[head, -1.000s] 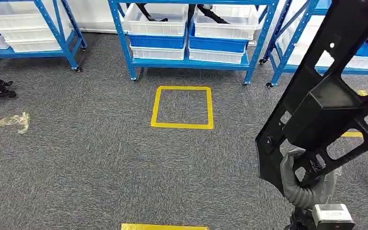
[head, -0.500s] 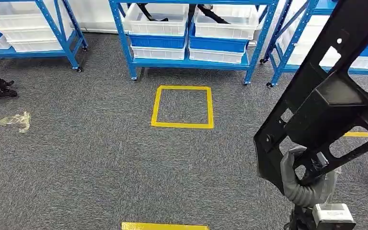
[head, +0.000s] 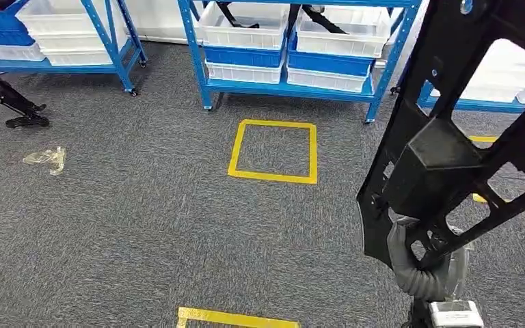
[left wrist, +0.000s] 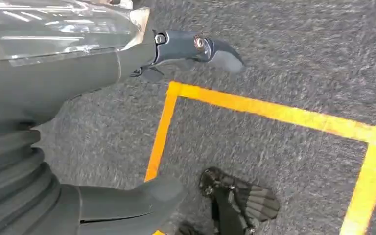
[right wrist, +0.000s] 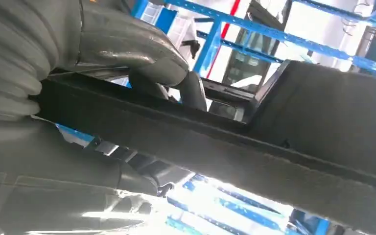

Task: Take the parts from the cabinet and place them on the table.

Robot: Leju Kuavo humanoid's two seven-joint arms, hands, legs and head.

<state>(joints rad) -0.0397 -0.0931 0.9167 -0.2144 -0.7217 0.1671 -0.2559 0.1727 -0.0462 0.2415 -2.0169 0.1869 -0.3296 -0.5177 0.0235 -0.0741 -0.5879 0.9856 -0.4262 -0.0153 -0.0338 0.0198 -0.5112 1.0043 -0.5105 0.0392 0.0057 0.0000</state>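
Note:
A large black plastic part (head: 451, 150) with cut-outs and a boxy middle stands tilted at the right of the head view, reaching up past the picture's top. My right hand (head: 417, 263) grips its lower end from below. In the right wrist view the hand (right wrist: 103, 54) wraps around a bar of the part (right wrist: 254, 147). My left hand (left wrist: 78, 98) hangs over grey carpet with yellow tape, its fingers (left wrist: 196, 46) apart from the thumb and nothing in it. The blue cabinet (head: 287, 89) ahead holds white and blue bins, with black parts (head: 236, 17) in the upper ones.
A yellow tape square (head: 273, 152) marks the carpet in front of the cabinet, and another tape strip (head: 236, 318) lies near my feet. More blue racks (head: 109, 48) stand at left and right. A black stand leg (head: 14, 102) and a plastic scrap (head: 44, 158) lie at left.
The whole scene has shifted right and slightly up, so the camera has turned left. The black part stays in my right hand and now stands a little more upright.

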